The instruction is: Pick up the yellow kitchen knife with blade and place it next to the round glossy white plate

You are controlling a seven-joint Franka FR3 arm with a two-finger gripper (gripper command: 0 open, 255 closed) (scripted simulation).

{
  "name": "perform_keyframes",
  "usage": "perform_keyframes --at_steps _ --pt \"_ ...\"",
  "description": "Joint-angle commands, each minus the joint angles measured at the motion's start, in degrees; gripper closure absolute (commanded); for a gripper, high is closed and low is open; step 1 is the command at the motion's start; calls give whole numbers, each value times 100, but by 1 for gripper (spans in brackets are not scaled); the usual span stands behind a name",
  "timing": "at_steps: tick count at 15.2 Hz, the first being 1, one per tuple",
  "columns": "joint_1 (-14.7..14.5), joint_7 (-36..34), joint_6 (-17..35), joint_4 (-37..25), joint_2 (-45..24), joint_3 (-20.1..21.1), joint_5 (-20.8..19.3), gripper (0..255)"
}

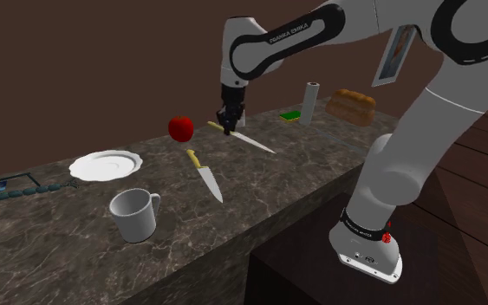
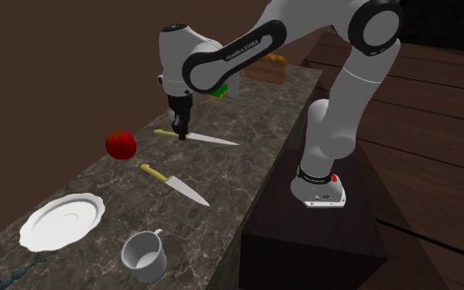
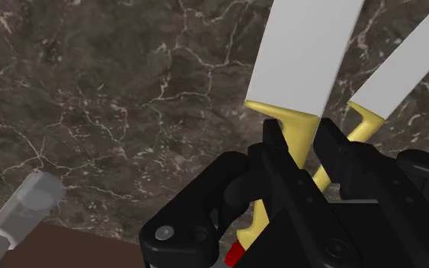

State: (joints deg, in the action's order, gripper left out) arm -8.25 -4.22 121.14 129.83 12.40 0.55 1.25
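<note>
My gripper (image 1: 229,130) (image 2: 182,134) (image 3: 302,152) is shut on the yellow handle of a kitchen knife (image 1: 255,142) (image 2: 213,140) (image 3: 304,53), whose pale blade points away from the fingers (image 3: 277,152). The knife looks level and slightly above the dark marble counter (image 1: 302,165). A second yellow-handled knife (image 1: 205,173) (image 2: 176,185) (image 3: 403,68) lies flat on the counter between the gripper and the white plate (image 1: 105,165) (image 2: 63,221), which rests further along at the shoulder view's left.
A red apple (image 1: 179,128) (image 2: 120,143) sits close beside the gripper. A white mug (image 1: 133,214) (image 2: 146,251) stands near the front edge by the plate. A paper roll (image 1: 309,100), green sponge (image 1: 290,115) and bread (image 1: 350,106) occupy the far end.
</note>
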Motion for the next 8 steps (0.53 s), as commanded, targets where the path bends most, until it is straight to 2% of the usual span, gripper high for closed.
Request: perform_keyframes --at_steps 1,8 --pt "-122 -301 -5 -193 -180 183 18 255" --pt "-494 -1228 -95 -1100 -988 694 -64 255"
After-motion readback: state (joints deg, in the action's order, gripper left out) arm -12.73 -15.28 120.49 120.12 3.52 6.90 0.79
